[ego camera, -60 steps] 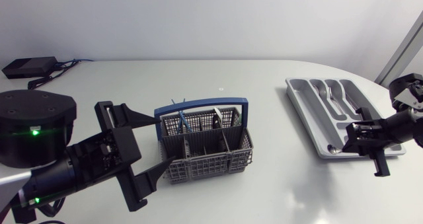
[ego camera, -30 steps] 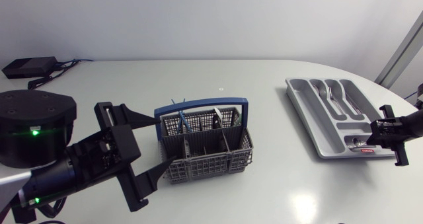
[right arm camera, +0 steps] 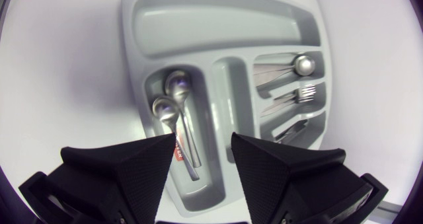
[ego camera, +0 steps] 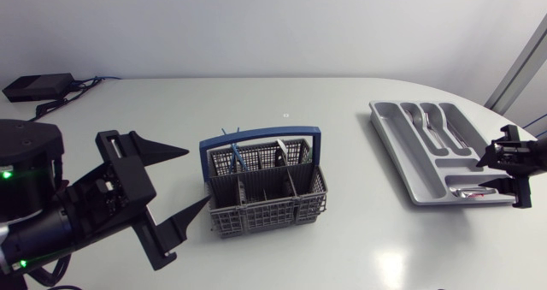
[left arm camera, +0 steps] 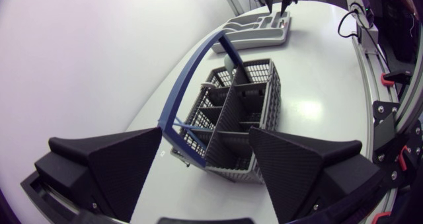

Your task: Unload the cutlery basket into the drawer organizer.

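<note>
A grey plastic mesh cutlery basket (ego camera: 265,215) (left arm camera: 266,92) with a blue arched handle (ego camera: 261,138) (left arm camera: 192,72) stands on the white table (ego camera: 342,247); I place everything else by it. A few thin cutlery pieces (ego camera: 281,153) stand upright in the basket's rear compartments, one of them blue.

My left gripper (ego camera: 197,176) (left arm camera: 206,143) sits just off the basket's left end. Its claw is released, the fingers spread wide and pointing at the basket, holding nothing.

Well to the basket's right lies a grey plastic drawer organizer (ego camera: 400,163) (right arm camera: 218,22). Two metal spoons (right arm camera: 164,108) (ego camera: 474,190) lie in its short end compartment, the one at the front. Its long parallel slots hold a single spoon (right arm camera: 305,64), a fork (right arm camera: 307,90) and further pieces I cannot identify.

My right gripper (ego camera: 506,172) (right arm camera: 203,141) hangs over that front end, above the two spoons, claw released and gripping nothing.
</note>
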Robot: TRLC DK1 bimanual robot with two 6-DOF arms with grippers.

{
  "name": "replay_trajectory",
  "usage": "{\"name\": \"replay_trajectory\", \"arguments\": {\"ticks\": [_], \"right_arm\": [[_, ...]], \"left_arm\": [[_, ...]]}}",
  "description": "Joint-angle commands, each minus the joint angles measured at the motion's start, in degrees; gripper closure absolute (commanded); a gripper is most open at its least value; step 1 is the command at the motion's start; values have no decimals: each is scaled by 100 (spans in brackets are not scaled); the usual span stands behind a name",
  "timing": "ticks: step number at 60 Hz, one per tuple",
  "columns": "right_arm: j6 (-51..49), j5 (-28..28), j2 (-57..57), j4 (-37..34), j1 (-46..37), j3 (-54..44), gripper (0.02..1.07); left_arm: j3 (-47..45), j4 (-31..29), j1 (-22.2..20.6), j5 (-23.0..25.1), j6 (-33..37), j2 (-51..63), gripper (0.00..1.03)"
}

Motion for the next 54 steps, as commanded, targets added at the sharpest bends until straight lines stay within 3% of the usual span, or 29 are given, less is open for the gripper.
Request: {"name": "replay_trajectory", "arguments": {"ticks": [1,17,26,28,33,45,54], "right_arm": [[646,-216,-581,-156,297,-210,37],[3520,-576,-1890,-191,2239,-896,37],[4812,-629,-2418,-191,3593,-1397,37],[5084,-629,-2549,-191,3936,-1529,37],[5568,-620,-2743,-129,4533,-1775,37],[6332,-585,-3024,134,5404,-2144,37],[6710,-435,-3209,284,6010,-2381,40]], "left_arm": [[-218,-12,407,32,-156,-41,11],[-270,727,1769,612,-490,425,13],[-139,1210,2112,718,-728,1189,20],[-7,1289,2305,867,-798,1515,27],[204,1395,2657,1263,-947,1928,30],[731,1588,3008,1614,-1123,2851,30],[1417,1641,3043,1860,-1334,3826,46]]}}
